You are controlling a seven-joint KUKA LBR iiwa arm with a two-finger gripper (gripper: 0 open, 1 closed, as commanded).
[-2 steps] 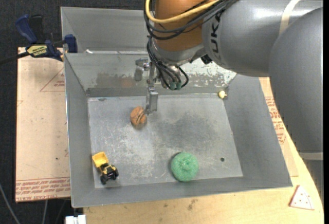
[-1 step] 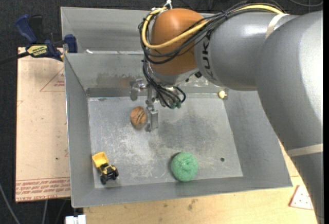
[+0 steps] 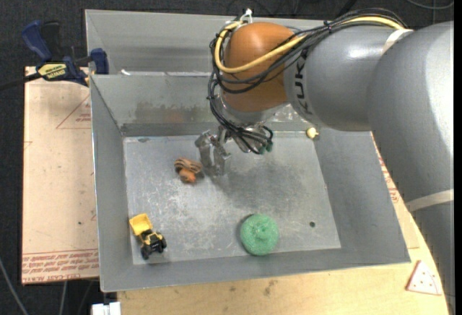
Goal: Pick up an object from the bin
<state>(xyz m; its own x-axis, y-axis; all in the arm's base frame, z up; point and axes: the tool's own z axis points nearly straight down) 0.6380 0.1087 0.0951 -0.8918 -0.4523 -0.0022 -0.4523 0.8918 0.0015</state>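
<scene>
Four small things are lying loose on the floor of the grey bin (image 3: pixel 303 191), and the brown knotted lump (image 3: pixel 188 170) is serving here as the mark for all the rest. The gripper (image 3: pixel 214 156) is hanging low and pointing straight down just beside that lump, on the side from which the arm is reaching in. Whether it is touching the lump is not clear. How far open the tool is standing cannot be told, since the orange wrist cover (image 3: pixel 253 64) and its looping cables are crowding the view from above. Nor is it showing anything in its hold, while the lump is resting on the bin floor.

The yellow toy truck (image 3: pixel 146 235) is sitting well apart from the lump, toward the bin's front wall and away from the arm. The green round ball (image 3: pixel 259 234) is lying equally far toward the front, but on the arm's side of the lump. A tiny pale bead (image 3: pixel 312 133) is resting beyond the gripper from the lump, near the back wall.

Being spread so widely, the things are leaving the lump free on every side. That is probably why the tool is coming down there, as the lump is the nearest candidate. The pick itself is seemingly not yet made; a small shift toward the lump would likely be needed to straddle it.
</scene>
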